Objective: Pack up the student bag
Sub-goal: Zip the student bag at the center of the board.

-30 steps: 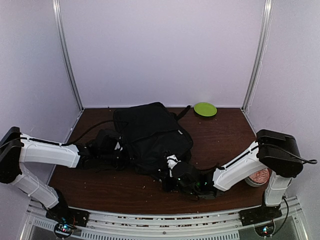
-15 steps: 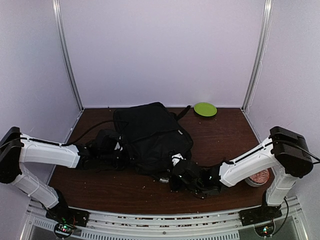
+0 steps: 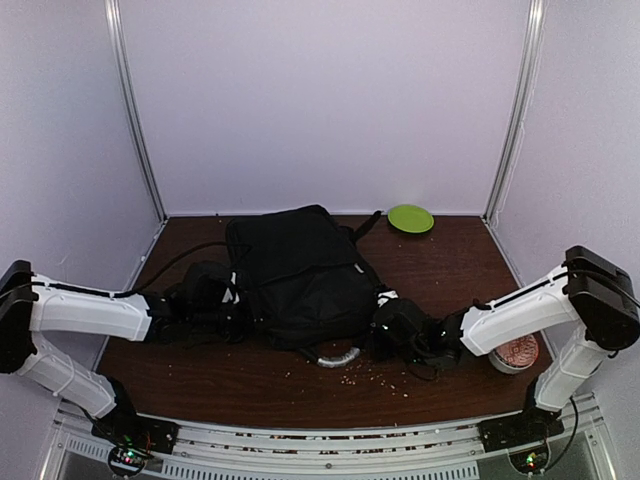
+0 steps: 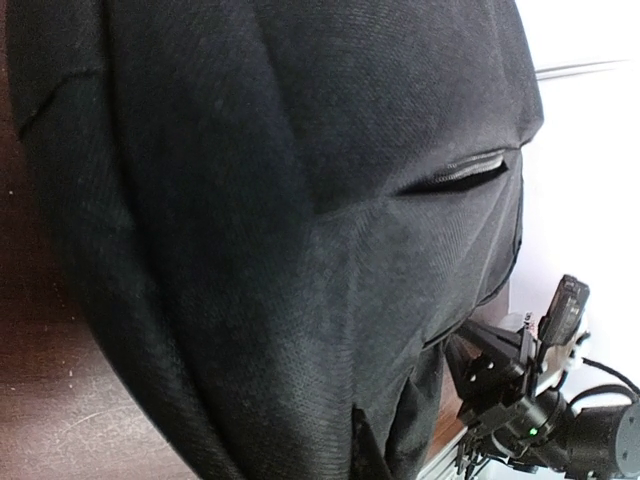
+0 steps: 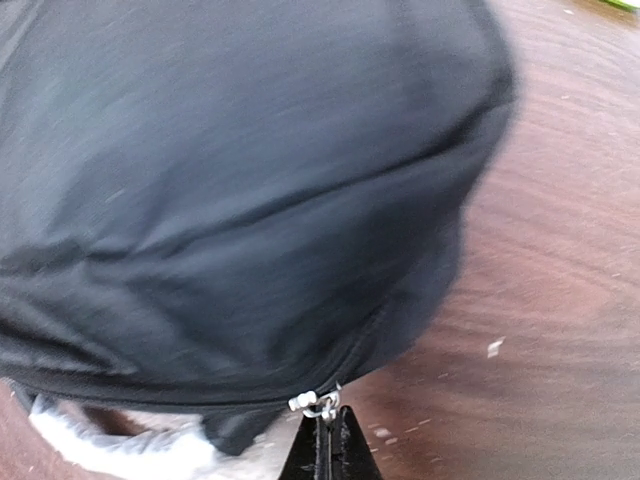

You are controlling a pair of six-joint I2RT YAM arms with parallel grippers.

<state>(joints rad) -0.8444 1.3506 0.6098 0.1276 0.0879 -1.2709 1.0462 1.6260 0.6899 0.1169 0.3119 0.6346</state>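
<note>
The student bag (image 3: 300, 275) is a large black fabric bag lying in the middle of the brown table; it fills the left wrist view (image 4: 280, 200) and most of the right wrist view (image 5: 230, 170). My left gripper (image 3: 235, 305) is at the bag's left edge, its fingers buried in the fabric, apparently pinched on a fold (image 4: 385, 450). My right gripper (image 3: 385, 320) is at the bag's near right corner, shut (image 5: 330, 425) on the silver zipper pull (image 5: 318, 403).
A green plate (image 3: 411, 218) lies at the back right. A round container with a pink speckled top sits by the right arm's base. A white curved object (image 3: 340, 357) shows under the bag's front edge, also in the right wrist view (image 5: 90, 440). Crumbs dot the table's front.
My right gripper has moved right along the bag's front edge to its right corner, taking the zipper pull with it. The white object now shows. The left arm has barely moved.
</note>
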